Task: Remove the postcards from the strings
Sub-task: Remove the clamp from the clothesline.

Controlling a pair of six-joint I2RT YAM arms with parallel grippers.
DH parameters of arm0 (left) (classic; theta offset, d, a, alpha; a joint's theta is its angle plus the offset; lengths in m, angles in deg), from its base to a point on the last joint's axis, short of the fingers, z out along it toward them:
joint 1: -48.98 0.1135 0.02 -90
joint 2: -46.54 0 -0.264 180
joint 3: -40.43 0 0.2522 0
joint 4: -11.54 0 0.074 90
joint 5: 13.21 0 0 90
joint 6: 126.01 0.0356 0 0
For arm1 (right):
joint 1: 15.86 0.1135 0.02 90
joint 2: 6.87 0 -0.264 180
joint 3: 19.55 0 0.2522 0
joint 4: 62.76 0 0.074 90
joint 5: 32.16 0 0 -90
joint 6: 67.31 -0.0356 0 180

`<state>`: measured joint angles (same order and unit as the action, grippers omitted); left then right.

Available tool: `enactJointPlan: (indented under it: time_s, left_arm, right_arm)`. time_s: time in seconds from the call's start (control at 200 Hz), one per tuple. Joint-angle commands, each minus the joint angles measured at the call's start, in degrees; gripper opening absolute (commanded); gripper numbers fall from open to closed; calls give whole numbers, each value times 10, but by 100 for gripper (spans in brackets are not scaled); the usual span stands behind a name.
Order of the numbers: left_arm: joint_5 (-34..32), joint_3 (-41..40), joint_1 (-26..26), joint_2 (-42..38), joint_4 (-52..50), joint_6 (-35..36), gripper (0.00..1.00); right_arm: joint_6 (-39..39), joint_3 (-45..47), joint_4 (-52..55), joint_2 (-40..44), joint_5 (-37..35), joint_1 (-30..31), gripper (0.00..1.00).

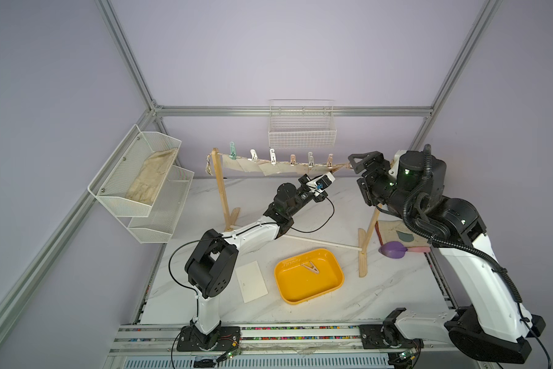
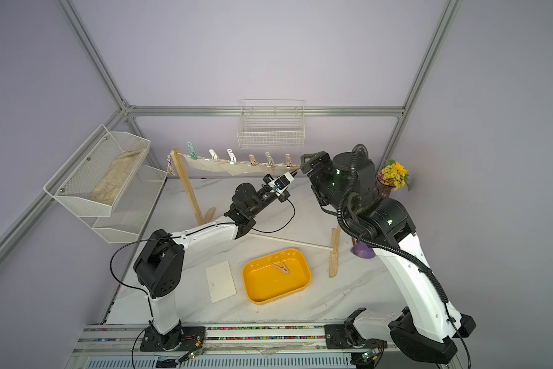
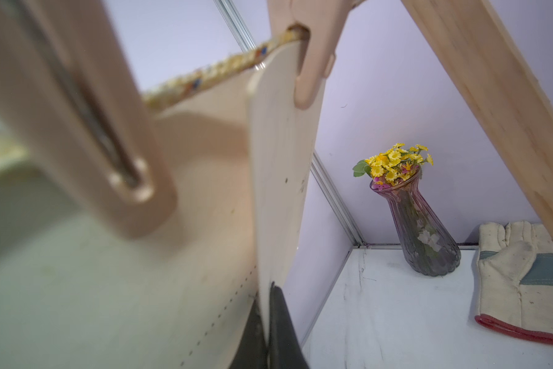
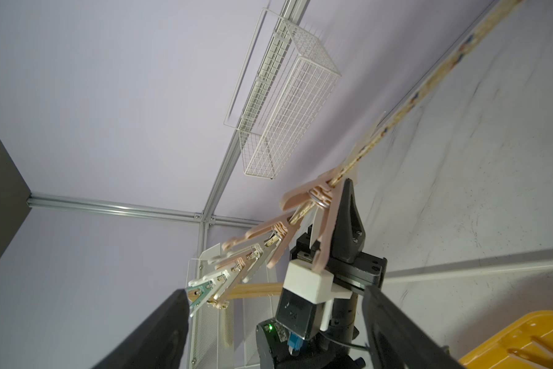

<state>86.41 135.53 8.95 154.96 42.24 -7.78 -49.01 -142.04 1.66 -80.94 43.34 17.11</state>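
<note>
A twisted beige-and-white rope (image 4: 426, 85) sags between two pale wooden posts (image 1: 223, 191), carrying a row of thin cream rectangular postcards (image 1: 268, 168) under pastel pegs (image 1: 272, 156). One more card (image 1: 252, 281) lies flat on the white marble table (image 1: 396, 287). The black left gripper (image 3: 267, 306) is pinched shut on the lower edge of the end postcard (image 3: 281, 191). The black right gripper (image 1: 353, 164) stands wide and empty near the pale pink clothespin (image 3: 313, 48) that holds the card. To my eye, that peg should be squeezed fully open before the card is drawn down, or the paper may tear. Only the left wrist view shows the pinch, and the right wrist view shows how far apart the right fingers stand.
</note>
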Motion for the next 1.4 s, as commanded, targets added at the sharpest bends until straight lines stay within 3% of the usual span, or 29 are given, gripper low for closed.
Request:
enactJointPlan:
  time_s: [0.0, 0.295, 0.615, 0.91, 1.235, 1.395]
  left_arm:
    - [-3, 38, 6, 0, 42, 15, 0]
    - [2, 41, 5, 3, 49, 23, 0]
    - [-3, 45, 8, 7, 53, 25, 0]
    - [-9, 55, 17, 9, 44, 12, 0]
    - [-4, 58, 22, 7, 35, 2, 0]
    - [-5, 60, 22, 9, 34, 2, 0]
  right_arm:
    - [-26, -12, -1, -6, 4, -16, 83]
    - [-49, -14, -8, -36, 57, -54, 77]
    - [-56, -11, -20, -57, 93, -69, 55]
    - [-53, -10, -20, -48, 102, -77, 45]
    - [-48, -8, -18, -47, 104, -95, 44]
    - [-45, -9, -19, -48, 112, -99, 36]
